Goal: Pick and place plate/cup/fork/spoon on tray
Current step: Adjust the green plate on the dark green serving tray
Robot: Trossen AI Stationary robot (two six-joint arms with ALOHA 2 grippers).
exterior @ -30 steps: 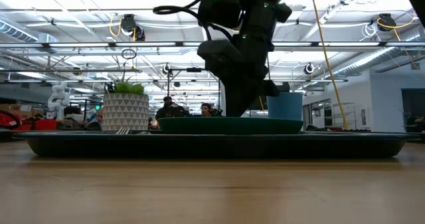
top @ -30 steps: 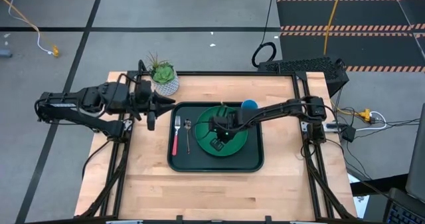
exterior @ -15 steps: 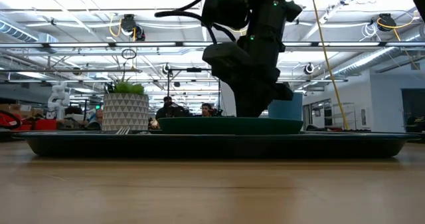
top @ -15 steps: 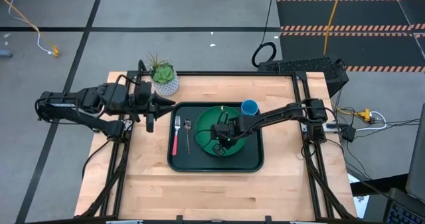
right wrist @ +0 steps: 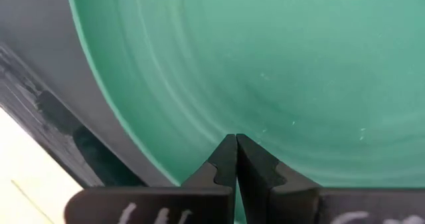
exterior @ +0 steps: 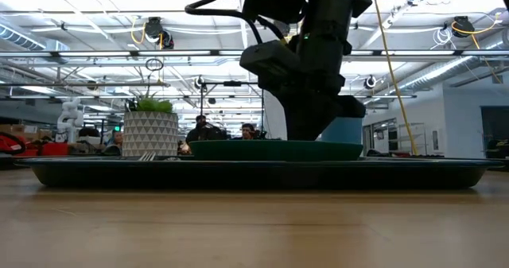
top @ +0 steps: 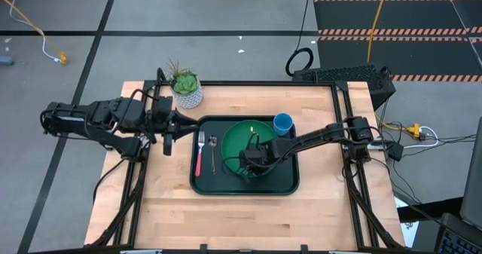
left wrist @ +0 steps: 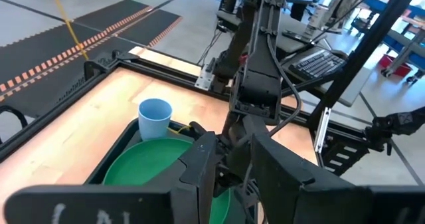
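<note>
The dark tray lies mid-table. On it lie the green plate, the light-blue cup upright at the far right corner, the pink-handled fork and the silver spoon on the left part. My right gripper is shut, low over the plate's near part; the right wrist view shows its tips over the plate's inner face. My left gripper is open and empty, off the tray's far left corner. My right gripper points its shut fingers down, at a slant, at the plate's inner face near the rim on the table's near side. I cannot tell whether the tips touch the plate. The plate lies flat on the tray.
A white speckled plant pot stands at the table's far left, behind my left gripper. Bare wood lies at the near side and to the tray's right. People and shelving show far behind in the low view.
My right gripper has gone over the plate toward the table's near edge, staying shut and low. The cup, partly hidden by the arm before, now shows whole. The plate, cup, fork and spoon have stayed in place.
</note>
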